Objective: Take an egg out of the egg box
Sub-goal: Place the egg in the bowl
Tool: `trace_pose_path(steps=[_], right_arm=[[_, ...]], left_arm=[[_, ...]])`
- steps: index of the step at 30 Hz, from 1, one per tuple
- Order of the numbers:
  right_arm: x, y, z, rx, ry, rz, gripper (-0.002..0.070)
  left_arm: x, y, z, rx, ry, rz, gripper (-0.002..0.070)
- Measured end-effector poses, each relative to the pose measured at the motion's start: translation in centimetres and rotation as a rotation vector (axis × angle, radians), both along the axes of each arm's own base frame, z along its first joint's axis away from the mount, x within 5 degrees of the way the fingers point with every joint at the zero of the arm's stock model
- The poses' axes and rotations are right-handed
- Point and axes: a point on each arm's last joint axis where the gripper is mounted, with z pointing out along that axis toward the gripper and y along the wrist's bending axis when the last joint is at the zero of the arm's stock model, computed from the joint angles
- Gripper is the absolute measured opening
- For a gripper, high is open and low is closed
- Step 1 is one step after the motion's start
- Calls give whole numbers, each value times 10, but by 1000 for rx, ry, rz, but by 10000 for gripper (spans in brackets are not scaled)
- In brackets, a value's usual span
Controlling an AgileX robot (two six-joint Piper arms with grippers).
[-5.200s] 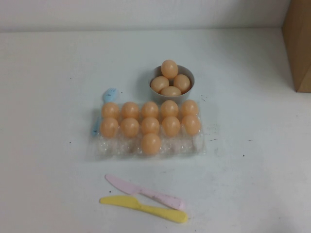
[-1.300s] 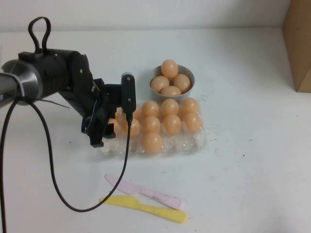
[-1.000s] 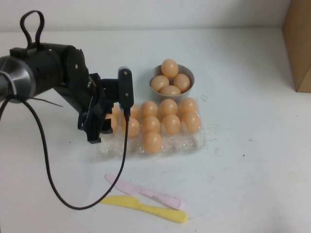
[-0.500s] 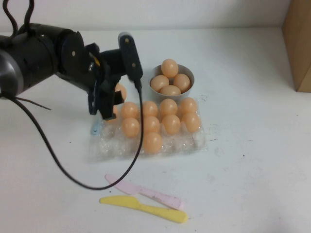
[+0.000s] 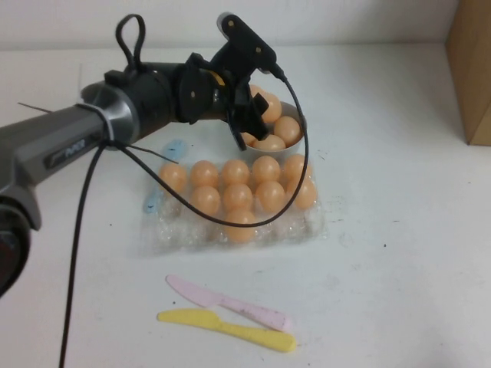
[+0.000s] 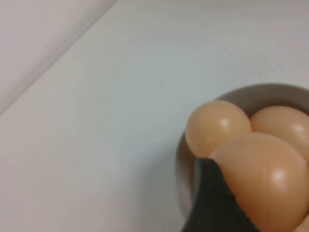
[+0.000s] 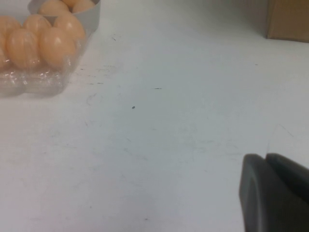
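Your left gripper (image 5: 244, 115) hangs over the left side of the grey bowl (image 5: 298, 119), beyond the far edge of the egg box (image 5: 311, 226). Its fingers are clamped on an egg (image 6: 264, 179); in the left wrist view one dark fingertip (image 6: 212, 203) presses against that egg's side, with the bowl's rim and two more eggs just behind it.

The egg box lies mid-table, near side of the bowl. Its far row holds five eggs, its middle row four with the leftmost cup empty, and its near row one egg (image 5: 241, 228) in the centre cup.

Your right gripper (image 7: 273, 195) shows only in the right wrist view, low over bare table to the right of the egg box. Its fingers are closed on nothing.

A blue object (image 5: 173, 148) lies just left of the box's far corner. A pink knife (image 5: 227, 302) and a yellow knife (image 5: 227, 330) lie side by side near the table's front edge. A cardboard box (image 5: 470, 69) stands at far right.
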Motion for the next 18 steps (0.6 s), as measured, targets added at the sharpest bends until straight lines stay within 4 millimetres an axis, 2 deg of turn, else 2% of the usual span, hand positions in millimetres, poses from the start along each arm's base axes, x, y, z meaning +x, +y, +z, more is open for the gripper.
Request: trace_pose_path(steps=[6,12,18], right_arm=[[0,0,0,0,0,0,-17],[0,0,0,0,0,0,-17],[0,0,0,0,0,0,-17]], left_arm=[[16,-17,-21,-6,45,-9,337],[18,-18,-30,5,76,-10,337],[18,-18,-29,-15,85,5,449]])
